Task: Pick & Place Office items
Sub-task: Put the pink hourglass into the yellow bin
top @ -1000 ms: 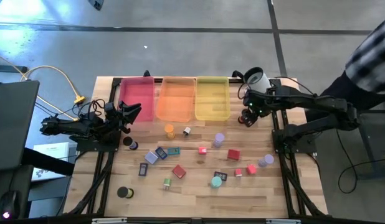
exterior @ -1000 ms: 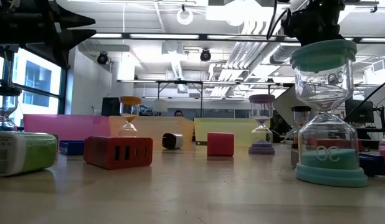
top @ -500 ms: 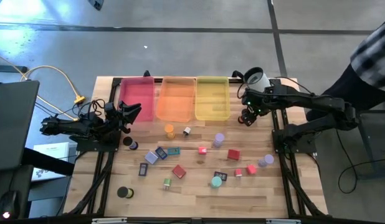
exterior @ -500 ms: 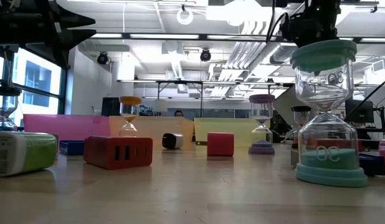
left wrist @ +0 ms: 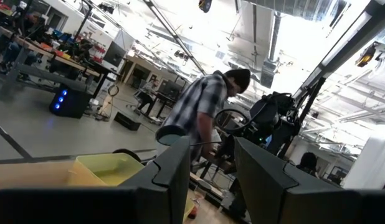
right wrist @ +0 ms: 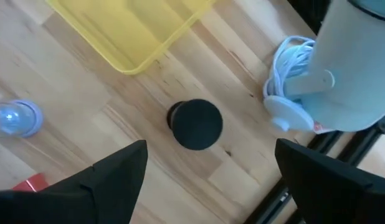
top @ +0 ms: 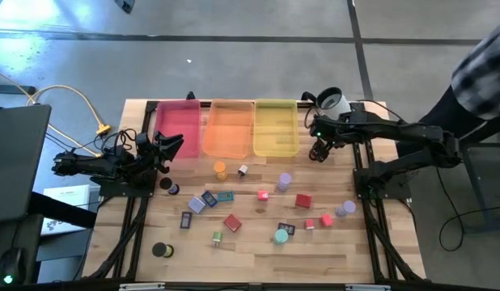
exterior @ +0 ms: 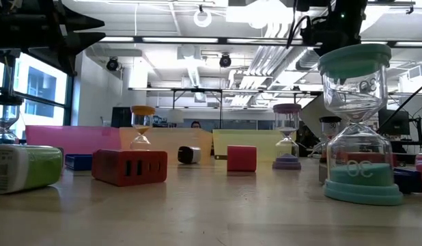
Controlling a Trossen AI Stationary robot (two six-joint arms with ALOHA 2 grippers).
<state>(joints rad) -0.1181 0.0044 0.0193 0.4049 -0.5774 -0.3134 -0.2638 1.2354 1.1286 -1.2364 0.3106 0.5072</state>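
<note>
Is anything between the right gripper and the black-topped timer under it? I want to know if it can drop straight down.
Nothing visible. The right gripper hangs open above the black-topped timer, which stands alone on bare wood. The yellow tray and the white device with its coiled cable flank it but stand apart from it.

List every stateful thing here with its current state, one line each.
Right gripper: open, hovering over black timer, holding nothing.
Black timer: upright on the table, beside yellow tray.
Left gripper: part open, empty, by pink tray.
Orange tray: nothing seen inside.
Teal timer: upright, sand at bottom.
</note>
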